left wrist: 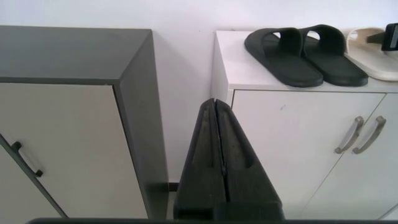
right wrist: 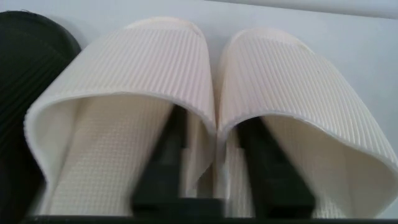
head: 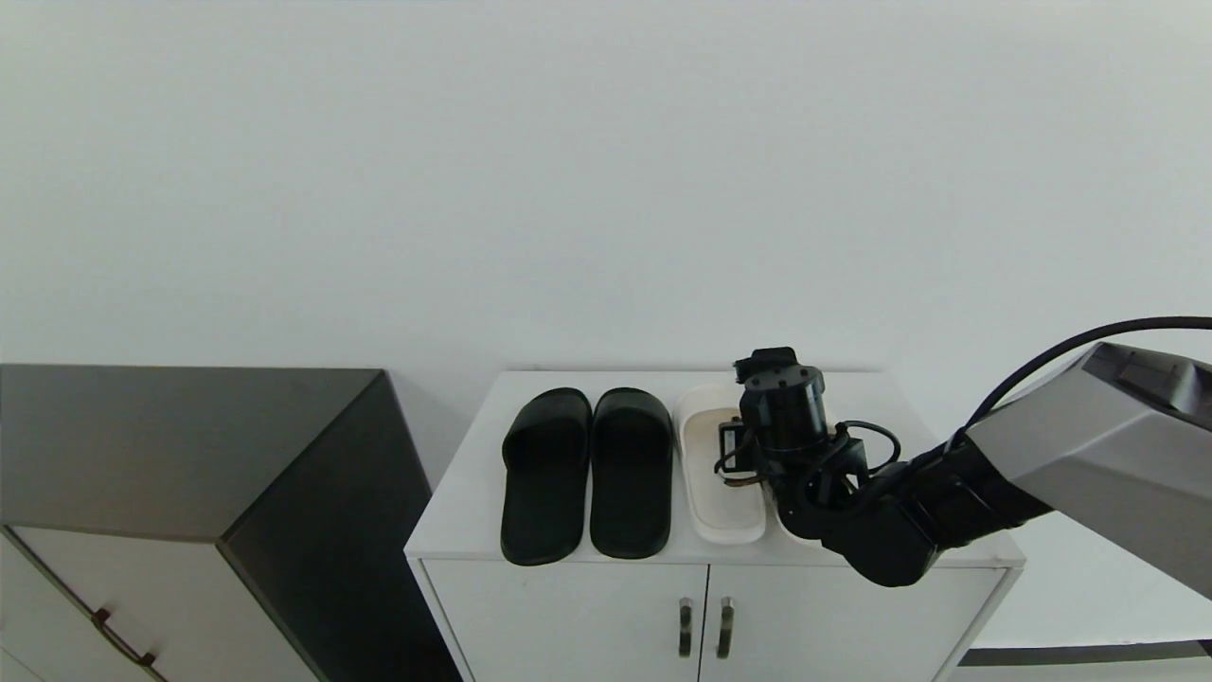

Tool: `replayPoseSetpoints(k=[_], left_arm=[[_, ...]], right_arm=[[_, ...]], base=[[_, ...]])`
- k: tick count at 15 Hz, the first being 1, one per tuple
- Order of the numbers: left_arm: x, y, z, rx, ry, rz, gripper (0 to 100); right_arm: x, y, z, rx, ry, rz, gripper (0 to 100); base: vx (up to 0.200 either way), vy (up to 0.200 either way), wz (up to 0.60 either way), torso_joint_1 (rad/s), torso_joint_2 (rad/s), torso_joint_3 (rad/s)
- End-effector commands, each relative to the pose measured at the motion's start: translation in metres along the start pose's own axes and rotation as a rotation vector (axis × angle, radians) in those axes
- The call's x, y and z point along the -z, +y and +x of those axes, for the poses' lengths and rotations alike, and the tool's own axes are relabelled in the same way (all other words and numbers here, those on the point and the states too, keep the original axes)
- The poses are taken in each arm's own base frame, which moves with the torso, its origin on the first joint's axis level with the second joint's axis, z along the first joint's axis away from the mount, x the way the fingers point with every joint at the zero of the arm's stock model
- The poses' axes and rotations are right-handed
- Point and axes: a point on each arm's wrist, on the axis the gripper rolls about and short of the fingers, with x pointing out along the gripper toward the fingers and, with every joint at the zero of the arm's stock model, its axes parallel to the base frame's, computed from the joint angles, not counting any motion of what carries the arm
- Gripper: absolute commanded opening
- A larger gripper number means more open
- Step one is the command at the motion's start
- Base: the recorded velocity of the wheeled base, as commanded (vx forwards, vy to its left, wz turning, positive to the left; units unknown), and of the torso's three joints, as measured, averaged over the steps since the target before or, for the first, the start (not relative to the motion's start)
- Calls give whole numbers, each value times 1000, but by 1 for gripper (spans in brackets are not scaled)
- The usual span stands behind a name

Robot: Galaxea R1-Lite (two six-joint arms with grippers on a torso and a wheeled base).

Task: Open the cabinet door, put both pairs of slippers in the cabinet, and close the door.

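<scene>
A pair of black slippers [head: 587, 469] and a pair of white slippers [head: 720, 474] lie side by side on top of a white cabinet [head: 568, 616]. Both cabinet doors are closed, with their handles [head: 703, 627] at the middle. My right gripper [head: 748, 464] is at the white pair. In the right wrist view it [right wrist: 214, 124] stands open, one finger [right wrist: 165, 168] under each strap and the two inner strap walls between them. My left gripper [left wrist: 216, 106] is shut on nothing, low in front of the gap between the two cabinets. The black slippers [left wrist: 305, 53] lie beyond it.
A dark-topped cabinet [head: 189, 445] with pale drawer fronts stands left of the white one, a narrow gap between them. A plain white wall runs behind both. The white cabinet's handles [left wrist: 360, 134] appear in the left wrist view too.
</scene>
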Motion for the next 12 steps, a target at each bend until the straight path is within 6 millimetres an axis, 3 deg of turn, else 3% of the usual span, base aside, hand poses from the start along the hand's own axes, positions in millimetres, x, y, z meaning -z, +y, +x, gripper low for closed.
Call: replayPoseSetpoints(k=[1,6,9,10,12], left_arm=[[0,0,0,0,0,-1,0],[0,0,0,0,0,-1,0],[0,0,0,0,0,-1,0],[0,0,0,0,0,-1,0],[0,0,0,0,-2,-1,0]], right_arm=[[3,0,4,6,5,-3,0],[-8,-4,-3,3,-16,12,0],[-36,-18,-33,-26,-65,18,0],[-51,-29,-53,-51,-94,6,0],[-59,-37,-77,-91,-110,0,0]], base=[[0,0,0,0,0,0],[0,0,0,0,0,0],[0,0,0,0,0,0],[0,0,0,0,0,0],[0,0,0,0,0,0]])
